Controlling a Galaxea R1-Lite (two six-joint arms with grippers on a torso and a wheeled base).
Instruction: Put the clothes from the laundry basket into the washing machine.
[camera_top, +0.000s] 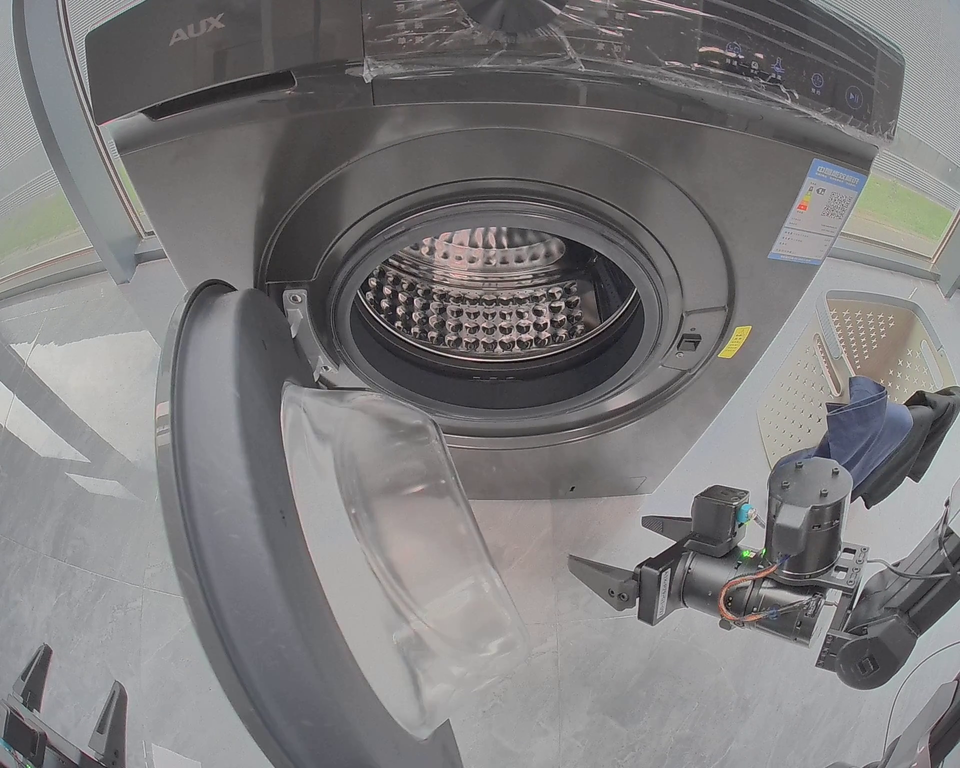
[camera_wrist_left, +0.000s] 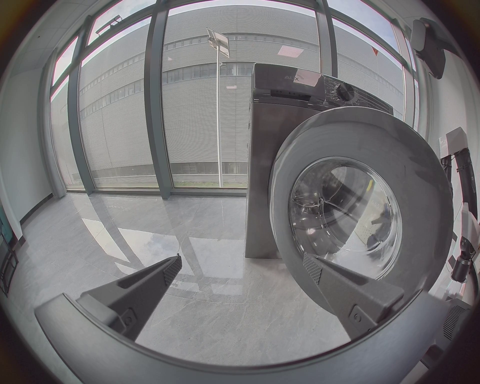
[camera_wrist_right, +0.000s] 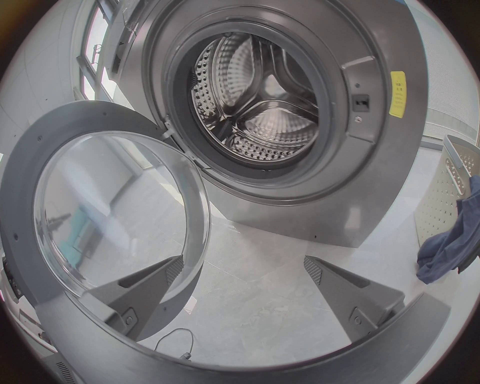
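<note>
Pale grey floor tiles (camera_top: 90, 520) run up to tall windows (camera_wrist_left: 120, 110) behind the washing machine (camera_top: 500, 150). Its round door (camera_top: 215, 480) hangs wide open on the robot's left side, the glass bowl facing out, and the steel drum (camera_top: 490, 300) shows through the opening.

To the right of the machine, just beside its front corner, stands the pale perforated laundry basket (camera_top: 880, 330). A blue garment (camera_top: 860, 425) is draped over its near rim and hangs down the outside wall; a dark garment (camera_top: 925, 425) lies beside it on the same rim.

The right hand (camera_top: 612, 545) hovers above the floor in front of the machine, below and to the right of the drum opening, its fingers spread apart and pointing toward the door. The clothes lie behind it, on the far side of its wrist, apart from the fingertips. In the right wrist view the blue garment (camera_wrist_right: 452, 245) hangs off the basket (camera_wrist_right: 445, 200) at the edge, well to one side of the open hand (camera_wrist_right: 242, 260).

The left hand (camera_top: 72, 690) sits low at the robot's left, outside the open door, its fingers spread too (camera_wrist_left: 240, 257), facing the door's outer side.
</note>
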